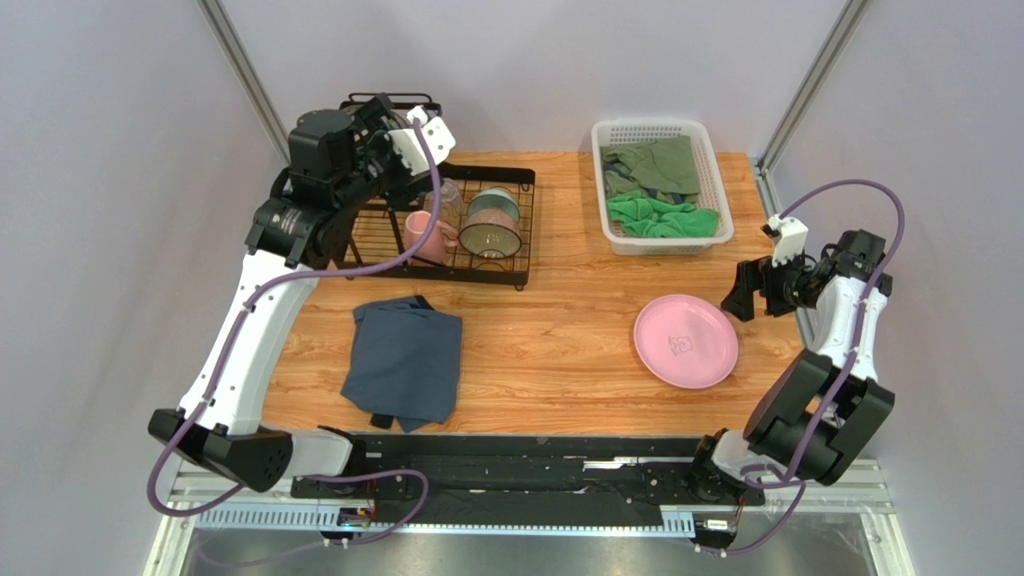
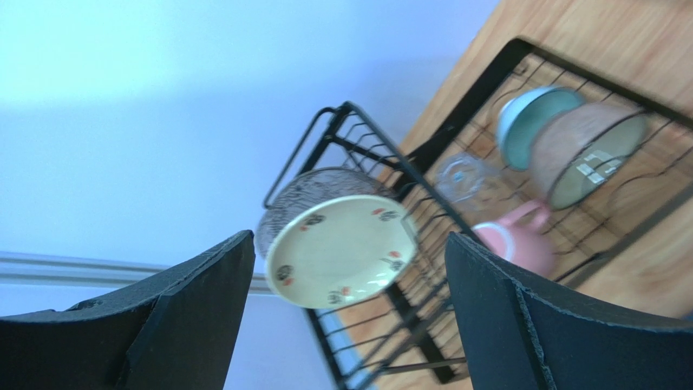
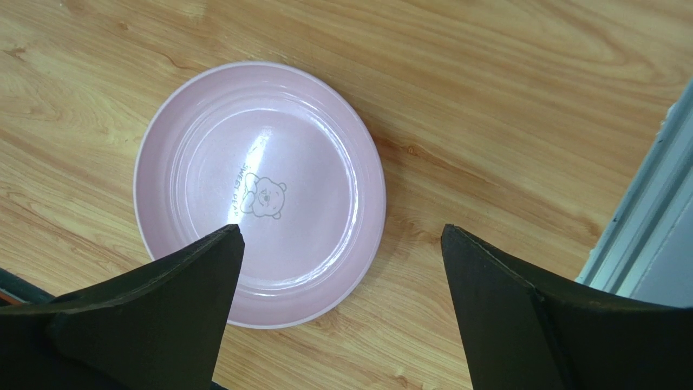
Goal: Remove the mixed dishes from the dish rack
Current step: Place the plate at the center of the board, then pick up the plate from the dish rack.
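The black wire dish rack [image 1: 525, 228] stands at the back left. In the left wrist view the cream plate [image 2: 342, 248] with small red and black marks stands on edge in the rack's raised upper shelf [image 2: 370, 134]. My left gripper [image 2: 350, 272] is open, its fingers either side of that plate and short of it. The clear glass [image 2: 464, 179], pink mug [image 2: 520, 244] and teal-lined bowl [image 2: 586, 150] sit on the lower tray. The pink plate [image 1: 685, 341] lies flat on the table. My right gripper [image 3: 342, 236] is open and empty above its right edge.
A folded blue-grey cloth [image 1: 403, 360] lies in front of the rack. A white plastic basket [image 1: 709, 180] of green cloths stands at the back right. The table's right edge and a metal rail [image 3: 642, 219] run close beside the right gripper.
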`<action>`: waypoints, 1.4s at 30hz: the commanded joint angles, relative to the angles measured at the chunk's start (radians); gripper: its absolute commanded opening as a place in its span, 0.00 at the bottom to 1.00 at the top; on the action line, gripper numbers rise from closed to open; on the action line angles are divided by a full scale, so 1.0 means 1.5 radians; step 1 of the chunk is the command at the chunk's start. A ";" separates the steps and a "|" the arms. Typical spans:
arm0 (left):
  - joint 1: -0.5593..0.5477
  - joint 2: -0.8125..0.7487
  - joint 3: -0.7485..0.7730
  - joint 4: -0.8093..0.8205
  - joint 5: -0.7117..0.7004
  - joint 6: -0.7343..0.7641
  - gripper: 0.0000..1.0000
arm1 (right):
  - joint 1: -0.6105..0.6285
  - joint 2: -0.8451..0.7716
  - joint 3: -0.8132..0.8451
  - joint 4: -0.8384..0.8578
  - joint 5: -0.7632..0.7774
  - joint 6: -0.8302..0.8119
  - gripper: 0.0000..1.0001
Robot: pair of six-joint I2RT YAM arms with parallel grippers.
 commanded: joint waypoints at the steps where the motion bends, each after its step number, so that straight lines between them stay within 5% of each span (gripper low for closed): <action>1: 0.047 0.039 0.055 -0.037 0.060 0.195 0.95 | 0.028 -0.071 0.029 -0.003 0.007 0.009 0.97; 17: 0.098 0.255 0.306 -0.275 0.069 0.583 0.95 | 0.077 -0.109 0.022 0.004 0.001 0.005 0.97; 36: 0.122 0.386 0.458 -0.415 0.010 0.715 0.87 | 0.077 -0.049 0.014 0.020 -0.018 -0.011 0.96; 42: 0.122 0.401 0.471 -0.429 0.002 0.722 0.76 | 0.077 -0.038 0.012 0.026 -0.017 -0.014 0.96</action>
